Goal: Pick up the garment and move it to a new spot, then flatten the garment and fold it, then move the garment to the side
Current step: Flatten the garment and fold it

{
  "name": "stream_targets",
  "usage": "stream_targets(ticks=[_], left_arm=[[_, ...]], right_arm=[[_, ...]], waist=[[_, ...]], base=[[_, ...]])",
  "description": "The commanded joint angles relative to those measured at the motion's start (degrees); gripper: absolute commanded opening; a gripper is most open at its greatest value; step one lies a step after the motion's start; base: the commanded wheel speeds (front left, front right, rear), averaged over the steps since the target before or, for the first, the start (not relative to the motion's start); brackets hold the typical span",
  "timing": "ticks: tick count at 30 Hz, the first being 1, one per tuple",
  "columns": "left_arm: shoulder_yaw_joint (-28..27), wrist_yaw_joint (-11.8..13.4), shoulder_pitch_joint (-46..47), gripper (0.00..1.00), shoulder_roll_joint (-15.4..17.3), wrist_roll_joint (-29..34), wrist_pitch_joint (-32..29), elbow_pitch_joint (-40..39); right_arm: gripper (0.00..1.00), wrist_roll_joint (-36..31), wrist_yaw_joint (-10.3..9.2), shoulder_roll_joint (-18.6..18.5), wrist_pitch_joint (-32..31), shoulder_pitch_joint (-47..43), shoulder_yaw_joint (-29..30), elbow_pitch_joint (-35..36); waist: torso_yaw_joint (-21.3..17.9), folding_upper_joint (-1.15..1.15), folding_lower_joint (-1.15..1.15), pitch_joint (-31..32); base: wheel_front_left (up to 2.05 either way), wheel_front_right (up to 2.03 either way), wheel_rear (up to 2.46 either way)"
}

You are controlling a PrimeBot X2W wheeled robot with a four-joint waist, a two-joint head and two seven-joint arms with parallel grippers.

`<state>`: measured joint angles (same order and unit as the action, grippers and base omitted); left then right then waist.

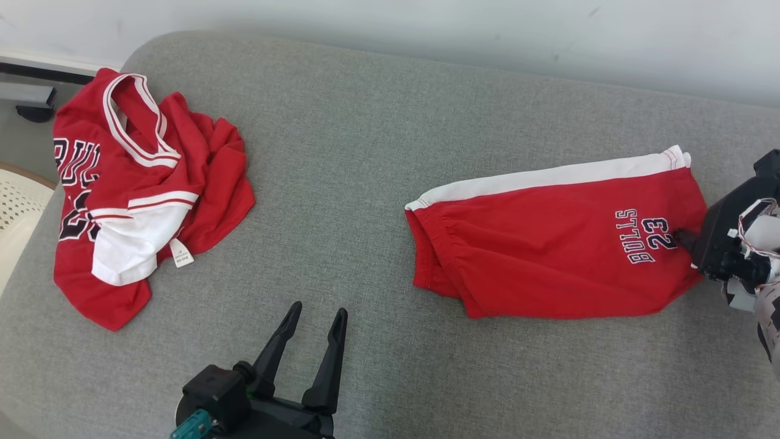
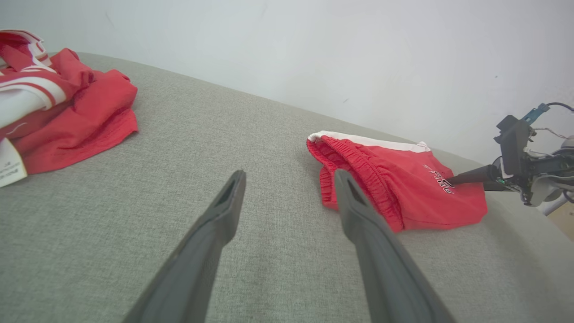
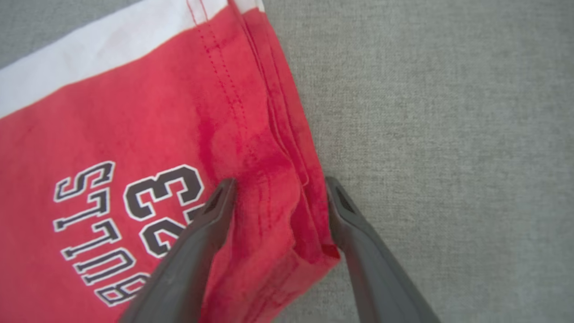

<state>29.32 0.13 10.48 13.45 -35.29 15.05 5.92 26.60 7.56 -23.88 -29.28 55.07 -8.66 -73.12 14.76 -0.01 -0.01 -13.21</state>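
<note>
- Shorts (image 1: 548,244), folded, right of frame on grey cushion (image 1: 365,152).
- Right jaws spread astride their hem, likely to pinch and drag them aside.
- Left jaws spread, idle, lower centre.

Jersey (image 1: 146,183) lettering partly buried in its own folds, its label (image 1: 181,253) print too small to read, shorts (image 3: 112,112) cut by the right wrist view's left and bottom edges, right gripper (image 1: 684,241) body cropped at the head view's right edge

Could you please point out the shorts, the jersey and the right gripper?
shorts (image 1: 548,244), head view, red front panel.
jersey (image 1: 207,177), head view, red fabric.
right gripper (image 3: 279,181), right wrist view, between fingertips.
</note>
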Motion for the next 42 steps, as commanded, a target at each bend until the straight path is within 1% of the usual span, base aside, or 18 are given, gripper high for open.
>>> stream_targets(ticks=[1,3,4,5,6,7,8,9,10,11,12,13,21,25,29,34,38,42], left_arm=[[0.0,-0.2,-0.9,1.00,-0.1,0.2,0.2,-0.1],[0.3,-0.5,-0.9,1.00,-0.3,0.2,0.2,0.1],[0.4,-0.6,-0.8,1.00,-0.3,0.2,0.2,0.2],[0.6,-0.6,-0.8,1.00,-0.4,0.1,0.1,0.3],[0.7,-0.7,-0.8,1.00,-0.4,0.1,0.1,0.5],[0.8,-0.8,-0.8,1.00,-0.4,0.1,0.1,0.6],[0.9,-0.8,-0.9,1.00,-0.4,0.1,0.1,0.7],[0.9,-0.8,-0.9,1.00,-0.3,0.1,0.1,0.9],[1.0,-0.8,-0.8,1.00,-0.3,0.2,0.1,1.0],[1.0,-0.8,-0.8,1.00,-0.2,0.2,0.1,1.1],[0.9,-0.8,-0.7,1.00,-0.2,0.1,0.1,1.2],[0.9,-0.8,-0.7,1.00,-0.2,0.1,0.1,1.3],[0.9,-0.4,-1.5,1.00,0.2,-0.7,-0.2,2.1],[1.2,-0.6,-2.4,1.00,0.2,-1.1,-0.4,2.6],[1.0,-0.1,-3.3,1.00,0.3,-1.6,-0.4,2.6],[0.4,0.9,-5.2,1.00,0.8,-2.3,-0.7,2.5],[0.1,1.4,-6.1,1.00,1.0,-2.9,-1.0,1.9],[0.1,1.9,-6.8,1.00,1.2,-3.2,-1.2,1.7]], right_arm=[[1.00,-1.0,-0.16,-0.1,-1.5,-3.4,0.3,-1.4],[1.00,-1.7,-0.19,-0.5,-1.7,-4.0,1.3,-1.5],[0.81,-2.1,-0.20,-0.7,-1.6,-4.2,1.9,-1.5],[0.69,-2.4,-0.21,-0.8,-1.5,-4.5,2.4,-1.6],[0.72,-2.8,-0.21,-0.6,-1.4,-4.8,3.0,-1.6],[0.66,-3.2,-0.21,-0.4,-1.1,-5.1,3.5,-1.7],[0.50,-3.7,-0.21,-0.2,-1.0,-5.3,4.0,-1.7],[0.44,-4.2,-0.21,0.0,-0.8,-5.4,4.5,-1.7],[0.34,-4.5,-0.21,0.3,-0.5,-5.6,5.1,-1.7],[0.18,-4.9,-0.21,0.6,-0.6,-5.7,5.6,-1.7],[0.05,-5.3,-0.21,0.8,-0.3,-5.7,6.1,-1.7],[0.00,-5.7,-0.21,0.9,0.2,-5.7,6.5,-1.7],[0.00,-8.8,-0.21,0.9,3.1,-5.7,9.2,-1.5],[0.00,-9.2,-0.20,0.9,6.2,-6.7,11.2,-1.2],[0.00,-9.2,-0.19,0.3,10.0,-8.8,12.4,-0.9],[0.00,-10.1,-0.15,0.3,14.2,-11.0,12.4,0.5],[0.00,-12.3,-0.16,-1.5,16.7,-12.2,12.7,0.6],[0.00,-14.5,-0.15,-0.4,18.2,-12.5,12.9,0.8]], waist=[[-0.1,0.01,0.01,0.1],[-0.1,0.01,0.01,0.1],[-0.1,0.01,0.01,0.0],[0.0,0.01,0.01,-0.1],[0.1,0.01,0.01,-0.2],[0.1,0.01,0.01,-0.3],[0.1,0.01,0.01,-0.5],[0.1,0.01,0.01,-0.6],[0.1,0.01,0.01,-0.6],[0.2,0.01,0.01,-0.7],[0.2,0.01,0.01,-0.7],[0.1,0.01,0.01,-0.7],[-1.1,0.01,0.01,2.0],[-1.8,0.01,0.01,4.7],[-3.0,0.01,0.01,7.5],[-5.1,0.01,0.01,10.5],[-6.2,0.01,0.01,12.4],[-6.7,0.01,0.01,14.0]], base=[[0.00,0.00,0.00],[0.00,0.00,0.00],[0.00,0.00,0.00],[0.00,0.00,0.00],[0.00,0.00,0.00],[0.00,0.00,0.00],[0.00,0.00,0.00],[0.00,0.00,0.00],[0.00,0.00,0.00],[0.00,0.00,0.00],[0.00,0.00,0.00],[0.00,0.00,0.00],[0.00,0.00,0.00],[0.00,0.00,0.00],[0.00,0.00,0.00],[0.00,0.00,0.00],[0.00,0.00,0.00],[0.00,0.00,0.00]])
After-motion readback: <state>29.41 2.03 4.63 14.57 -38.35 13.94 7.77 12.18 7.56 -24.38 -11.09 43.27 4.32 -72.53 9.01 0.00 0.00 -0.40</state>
